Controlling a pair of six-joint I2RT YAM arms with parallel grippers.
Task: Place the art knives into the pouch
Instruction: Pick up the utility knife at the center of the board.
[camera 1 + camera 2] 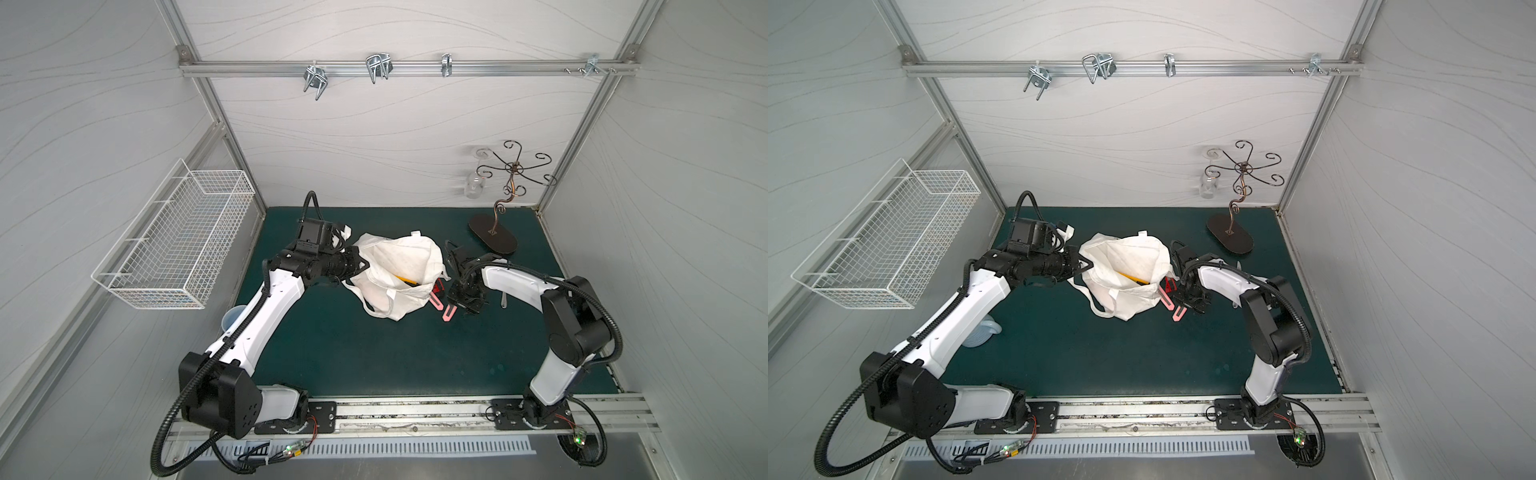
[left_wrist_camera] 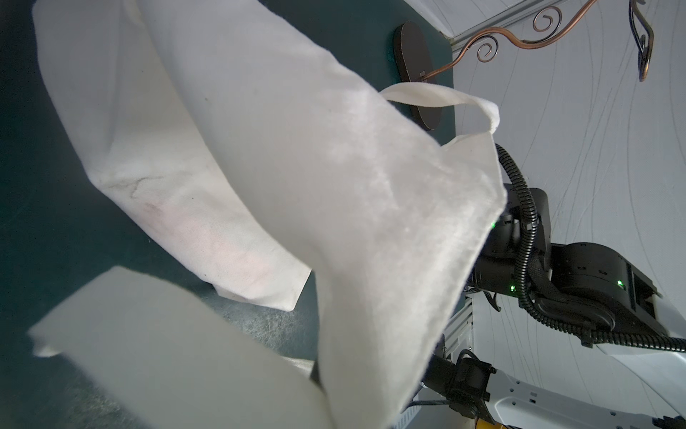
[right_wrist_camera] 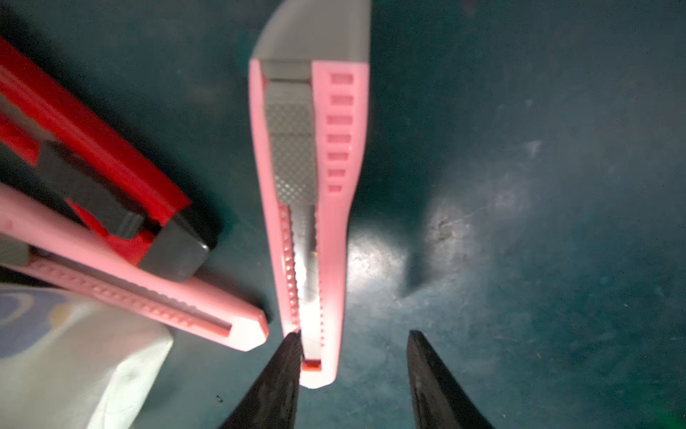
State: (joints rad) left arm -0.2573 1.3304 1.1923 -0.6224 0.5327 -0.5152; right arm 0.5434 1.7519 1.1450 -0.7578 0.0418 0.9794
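Left gripper point(image 1: 362, 266) pinches the limp cloth pouch point(image 1: 399, 253); right gripper point(image 3: 354, 334) gapes around a ribbed pink art knife point(image 3: 336, 148).

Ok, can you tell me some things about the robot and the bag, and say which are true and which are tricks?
1. The left gripper is pinching the rim of the pouch. True.
2. The right gripper has its jaws shut tight. False: they stand apart over a pink knife lying on the mat.
3. Inside the pouch lies something yellow. True.
4. The wire basket sits on the mat. False: it hangs on the side wall.
5. The red knife is in the pouch. False: it lies on the mat beside the pouch.
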